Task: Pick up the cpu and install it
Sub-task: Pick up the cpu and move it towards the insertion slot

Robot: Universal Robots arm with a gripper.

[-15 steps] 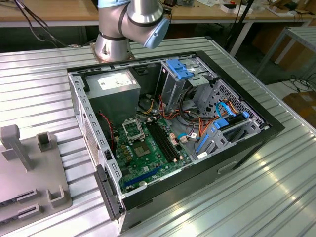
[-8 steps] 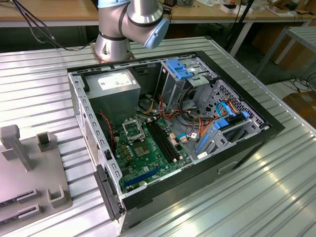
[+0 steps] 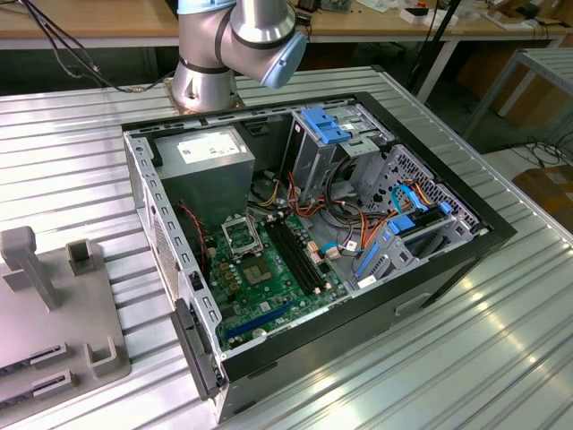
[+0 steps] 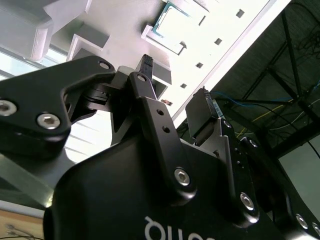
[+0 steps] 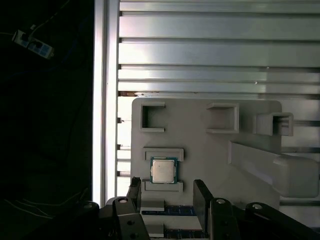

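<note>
Pincer: your pincer (image 5: 166, 194) is open in both wrist views, its two black fingers (image 5: 201, 192) spread wide with nothing between them.
Cpu: the cpu (image 5: 163, 170) lies flat, silver top up, just beyond your fingertips. It is in line with the gap between them and touches neither.
Seat: the cpu sits in a shallow square pocket between two raised lips of a grey holder (image 5: 200, 165).
Holder: it also carries several U-shaped brackets and a long raised block, and it rests on the ribbed metal tabletop (image 5: 200, 50), close to that tabletop's edge.
Exterior view: the grey piece (image 3: 54, 331) at the exterior view's left is probably this same holder, though you cannot be sure.
Computer case: the open case (image 3: 295, 354) lies on the tabletop, close beside the grey piece.
Board: the green board (image 3: 269, 278) inside the case shows a black square socket (image 3: 240, 235).
Arm: its base (image 3: 208, 81) stands behind the case.
</note>
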